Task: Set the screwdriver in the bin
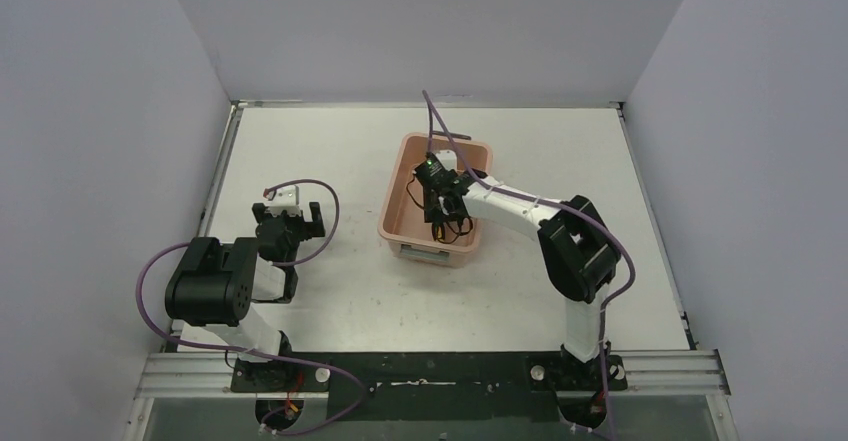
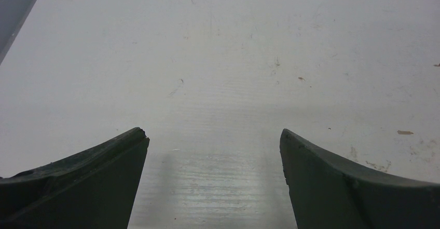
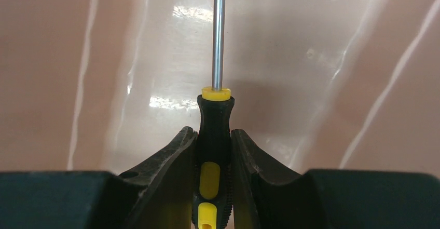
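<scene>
The salmon-pink bin [image 1: 404, 151] stands mid-table. My right gripper [image 1: 432, 197] reaches down inside it and is shut on the screwdriver. In the right wrist view the jaws [image 3: 214, 135] pinch the black handle with yellow accents [image 3: 214, 120], and the thin metal shaft [image 3: 218, 31] points away over the bin's glossy pink floor [image 3: 311, 57]. The screwdriver is too small to make out in the top view. My left gripper [image 1: 292, 223] rests open and empty over bare table at the left; its wrist view shows the fingers [image 2: 104, 172] spread wide above the white surface [image 2: 218, 57].
Grey walls enclose the white table [image 1: 330, 161] on the left, back and right. The bin's near short end carries a pale label [image 1: 428, 253]. The right arm's purple cable [image 1: 440, 126] arcs over the bin's far side.
</scene>
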Controlling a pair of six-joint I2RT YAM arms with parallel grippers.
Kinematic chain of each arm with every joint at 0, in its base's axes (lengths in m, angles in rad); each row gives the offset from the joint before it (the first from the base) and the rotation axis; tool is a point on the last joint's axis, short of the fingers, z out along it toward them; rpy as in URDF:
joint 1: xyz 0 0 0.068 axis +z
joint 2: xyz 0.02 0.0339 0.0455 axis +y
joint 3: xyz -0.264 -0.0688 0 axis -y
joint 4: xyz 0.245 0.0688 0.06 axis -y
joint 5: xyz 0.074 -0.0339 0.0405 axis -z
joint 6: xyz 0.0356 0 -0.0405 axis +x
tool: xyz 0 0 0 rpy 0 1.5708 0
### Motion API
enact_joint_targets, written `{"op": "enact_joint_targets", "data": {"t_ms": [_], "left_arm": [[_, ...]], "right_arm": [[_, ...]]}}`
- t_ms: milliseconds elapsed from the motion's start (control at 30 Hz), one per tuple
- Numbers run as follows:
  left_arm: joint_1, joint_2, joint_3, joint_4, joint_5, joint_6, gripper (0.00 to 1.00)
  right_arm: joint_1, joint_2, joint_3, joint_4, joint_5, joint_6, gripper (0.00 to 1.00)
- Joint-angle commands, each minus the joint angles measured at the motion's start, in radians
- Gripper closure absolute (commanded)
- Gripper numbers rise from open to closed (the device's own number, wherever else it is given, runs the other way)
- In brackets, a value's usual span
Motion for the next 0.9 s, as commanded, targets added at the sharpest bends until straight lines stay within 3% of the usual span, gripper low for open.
{"op": "enact_joint_targets", "data": {"t_ms": [0, 167, 233, 300, 367, 767, 867], "left_arm": [[0.0, -0.006, 0.018, 0.046, 0.014, -0.004, 0.03], [0.0, -0.007, 0.018, 0.046, 0.014, -0.002, 0.03], [0.0, -0.006, 0.018, 0.046, 0.014, -0.002, 0.03], [0.0, -0.007, 0.018, 0.047, 0.014, -0.003, 0.03], [0.0, -0.007, 0.018, 0.047, 0.014, -0.003, 0.03], [0.0, -0.006, 0.018, 0.046, 0.013, -0.003, 0.03], [0.0, -0.007, 0.018, 0.046, 0.014, -0.004, 0.03]], "right_arm": [[-0.013, 0.055, -0.005, 0.075, -0.022, 0.018, 1.0], [-0.015, 0.081, -0.01, 0.083, -0.023, 0.024, 0.93], [-0.015, 0.076, -0.008, 0.081, -0.019, 0.025, 0.79], [-0.016, 0.065, 0.001, 0.069, -0.015, 0.023, 0.54], [-0.014, 0.049, 0.018, 0.051, -0.004, 0.022, 0.42], [-0.006, -0.148, 0.128, 0.015, 0.084, -0.074, 0.02], [-0.014, -0.216, 0.107, 0.048, 0.093, -0.13, 0.0]]}}
